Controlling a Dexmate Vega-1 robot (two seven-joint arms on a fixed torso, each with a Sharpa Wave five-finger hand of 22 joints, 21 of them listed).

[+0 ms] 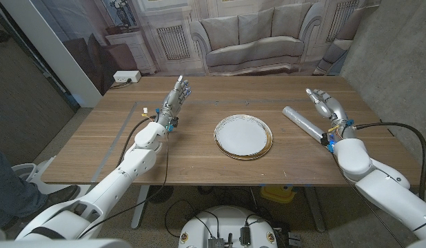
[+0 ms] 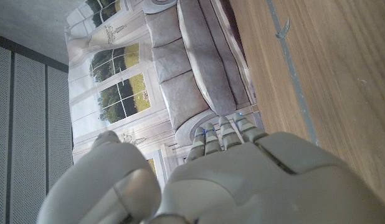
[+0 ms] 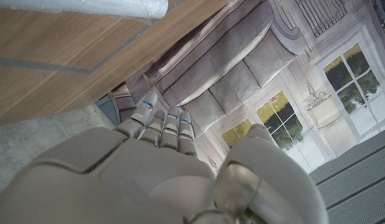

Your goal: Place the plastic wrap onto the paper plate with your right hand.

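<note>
Plastic wrap roll (image 1: 304, 122) lies on the table (image 1: 192, 155) at 3 o'clock from the paper plate (image 1: 243, 136), apart from it. Right hand (image 1: 326, 105) hovers well above the table, higher than the roll, fingers apart, holding nothing. Left hand (image 1: 175, 97), at 9 o'clock from the plate, is likewise empty, fingers extended.

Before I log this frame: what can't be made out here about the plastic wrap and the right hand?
- Plastic wrap: its near end is hidden behind the right hand in the head view.
- Plastic wrap in the right wrist view: cut off by the picture's edge.
- Right hand: its palm side faces away from the camera.
</note>
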